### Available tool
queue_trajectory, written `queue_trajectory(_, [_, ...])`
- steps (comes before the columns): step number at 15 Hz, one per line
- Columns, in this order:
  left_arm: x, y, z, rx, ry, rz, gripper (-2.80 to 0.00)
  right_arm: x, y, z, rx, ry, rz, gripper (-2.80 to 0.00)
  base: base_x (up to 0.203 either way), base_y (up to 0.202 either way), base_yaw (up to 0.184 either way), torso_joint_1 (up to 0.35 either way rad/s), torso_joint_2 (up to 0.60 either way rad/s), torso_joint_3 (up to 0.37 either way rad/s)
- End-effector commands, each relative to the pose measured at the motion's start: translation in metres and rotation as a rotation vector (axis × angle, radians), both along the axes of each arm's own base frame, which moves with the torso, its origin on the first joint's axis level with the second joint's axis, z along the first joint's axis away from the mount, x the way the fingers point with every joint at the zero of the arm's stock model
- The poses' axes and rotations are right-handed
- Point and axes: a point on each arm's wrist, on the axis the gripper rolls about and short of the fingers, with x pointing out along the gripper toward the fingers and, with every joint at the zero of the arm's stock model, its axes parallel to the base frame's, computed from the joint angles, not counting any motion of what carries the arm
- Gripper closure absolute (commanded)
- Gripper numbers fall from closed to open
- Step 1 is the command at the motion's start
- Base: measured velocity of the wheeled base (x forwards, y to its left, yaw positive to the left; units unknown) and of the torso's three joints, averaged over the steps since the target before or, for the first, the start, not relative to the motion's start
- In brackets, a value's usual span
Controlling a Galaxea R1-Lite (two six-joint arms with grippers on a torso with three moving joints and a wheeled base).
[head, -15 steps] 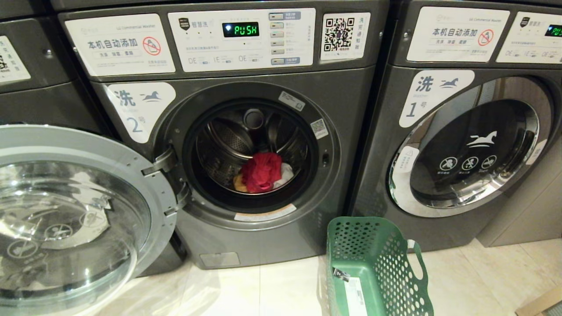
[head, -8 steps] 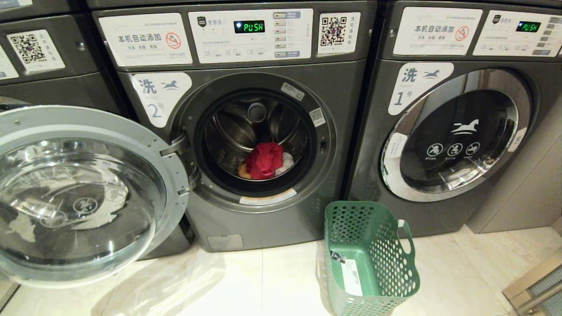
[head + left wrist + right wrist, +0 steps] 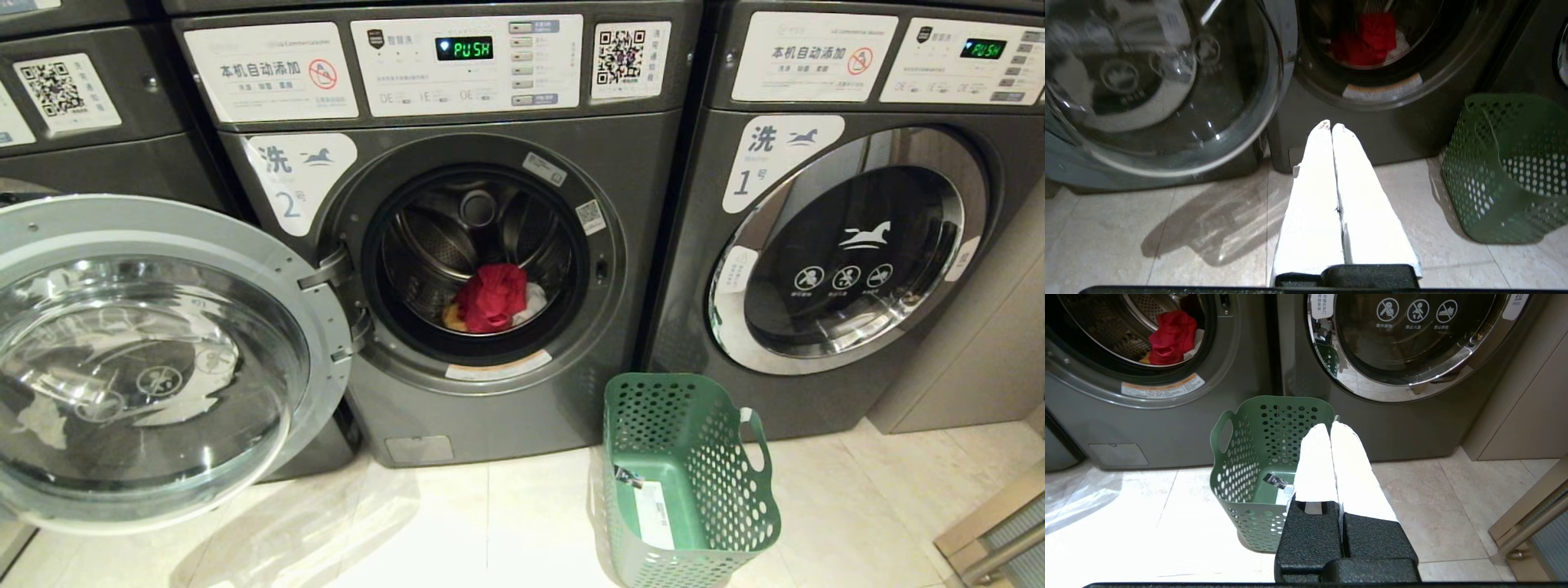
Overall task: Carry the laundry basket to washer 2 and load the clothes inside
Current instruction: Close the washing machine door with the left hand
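Small dark-green perforated plastic basket (image 3: 690, 482) empty on floor: light, stiff, best taken by loop handle. Left gripper (image 3: 1331, 126), right gripper (image 3: 1329, 426) both pressed together, holding nothing.

Laundromat; numbered, QR-coded commercial washers (image 3: 849, 269)

White tapered fingers (image 3: 1310, 196) — black textured mounts

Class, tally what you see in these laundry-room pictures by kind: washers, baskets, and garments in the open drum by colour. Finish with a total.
Washers: 3 (washer 2, washer 1, a third at the left edge)
Green laundry basket: 1, empty
Red garment: 1
Yellow-orange garment: 1
White garment: 1
Total: 7
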Motion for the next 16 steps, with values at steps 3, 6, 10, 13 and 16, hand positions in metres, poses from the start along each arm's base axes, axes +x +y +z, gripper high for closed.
queue_trajectory(3, [0.006,0.001,0.112,0.005,-0.024,0.027,0.0,0.003,0.0,-0.009,0.011,0.033,-0.006,0.0,0.0,0.0,0.0,0.0,0.0,0.0])
queue_trajectory(6, [0.086,0.001,0.197,-0.052,0.102,0.079,0.0,0.003,0.0,-0.009,0.013,0.033,-0.006,0.0,0.0,0.0,0.0,0.0,0.0,0.0])
queue_trajectory(10, [0.224,0.036,0.245,-0.219,0.21,0.212,0.0,0.003,0.0,-0.009,0.013,0.033,-0.006,0.0,0.0,0.0,0.0,0.0,0.0,0.0])
queue_trajectory(13, [0.295,0.105,0.247,-0.282,0.233,0.272,0.0,0.003,0.0,-0.009,0.016,0.033,-0.005,0.0,0.0,0.0,0.0,0.0,0.0,0.0])
queue_trajectory(16, [0.323,0.159,0.24,-0.28,0.231,0.307,0.0,0.003,0.0,-0.009,0.013,0.033,-0.006,0.0,0.0,0.0,0.0,0.0,0.0,0.0])
